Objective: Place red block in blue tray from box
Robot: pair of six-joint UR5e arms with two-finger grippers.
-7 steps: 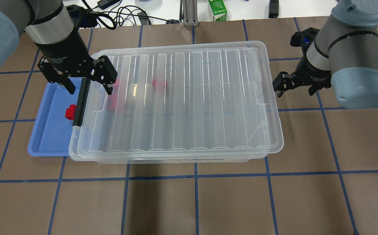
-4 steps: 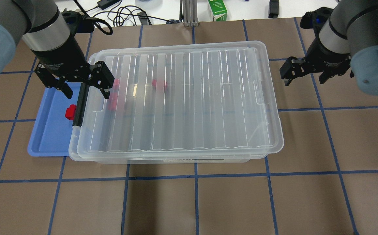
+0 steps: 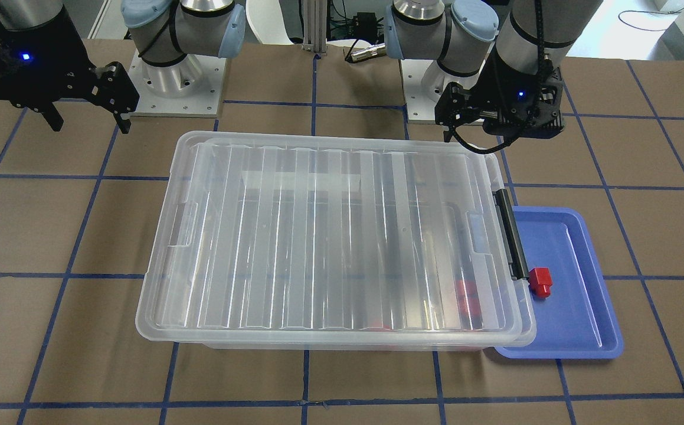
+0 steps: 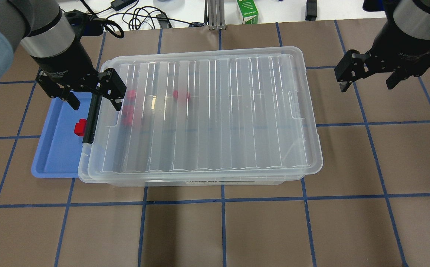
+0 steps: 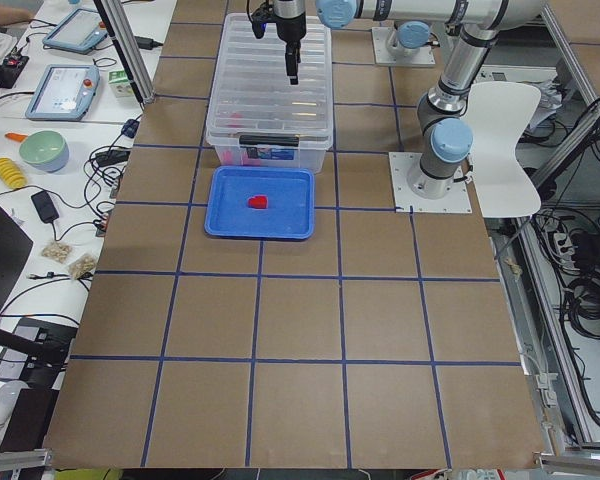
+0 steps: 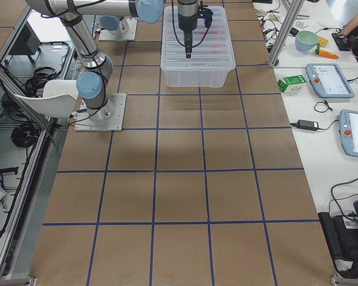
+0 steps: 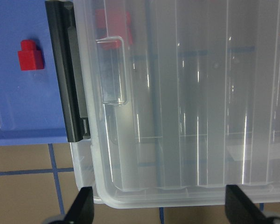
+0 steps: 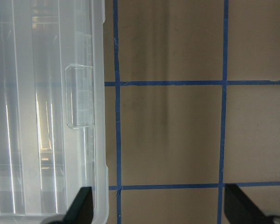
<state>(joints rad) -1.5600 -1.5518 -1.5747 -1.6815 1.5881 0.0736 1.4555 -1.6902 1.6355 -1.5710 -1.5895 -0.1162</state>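
Observation:
A red block (image 4: pixel 80 127) lies in the blue tray (image 4: pixel 53 155), close to the box's black latch bar (image 4: pixel 90 118); it also shows in the left wrist view (image 7: pixel 30 54). The box (image 4: pixel 218 111) is a clear bin with its ribbed lid on, overlapping the tray's edge. More red blocks (image 4: pixel 181 95) show blurred through the lid. My left gripper (image 4: pixel 96 105) is open and empty, hovering over the latch end of the box. My right gripper (image 4: pixel 367 87) is open and empty, above bare table off the box's other end.
A green carton (image 4: pixel 247 11), cables (image 4: pixel 140 16) and a metal post (image 4: pixel 215 15) sit beyond the table's far edge. The arm bases (image 3: pixel 176 77) stand behind the box. Brown table with blue grid lines lies around the box.
My right gripper has moved away from the box's end, to the right and toward the far side. My left gripper has drifted slightly back and left. Both stay open.

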